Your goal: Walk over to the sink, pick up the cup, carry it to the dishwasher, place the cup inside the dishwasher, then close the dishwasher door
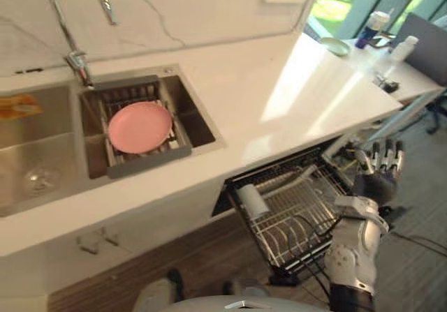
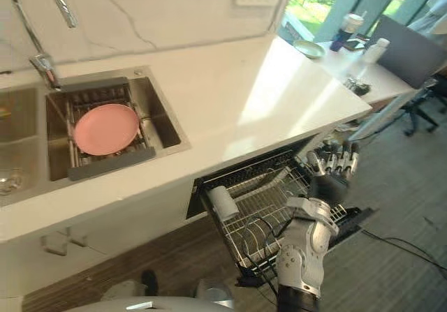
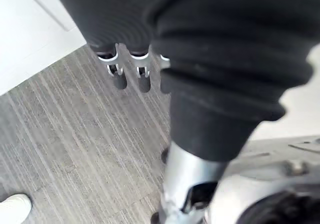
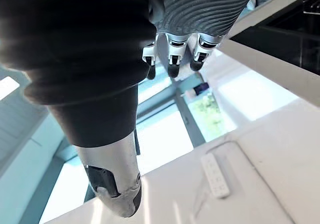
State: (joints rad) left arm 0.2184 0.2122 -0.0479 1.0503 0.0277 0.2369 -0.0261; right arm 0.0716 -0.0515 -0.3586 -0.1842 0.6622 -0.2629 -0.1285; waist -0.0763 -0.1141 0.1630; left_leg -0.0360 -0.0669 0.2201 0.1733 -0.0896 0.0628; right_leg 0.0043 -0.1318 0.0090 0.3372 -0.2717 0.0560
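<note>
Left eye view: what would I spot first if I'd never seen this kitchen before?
Probably the bright pink plate lying in the drain rack in the sink. Next, the dishwasher rack pulled out below the white counter, with a white cup lying on its side in it. Beside that rack the right robot hand is raised, fingers straight.

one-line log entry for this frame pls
cup: lying in dishwasher rack | rack: pulled out | right hand: open, raised beside rack | left hand: open, moving
</note>
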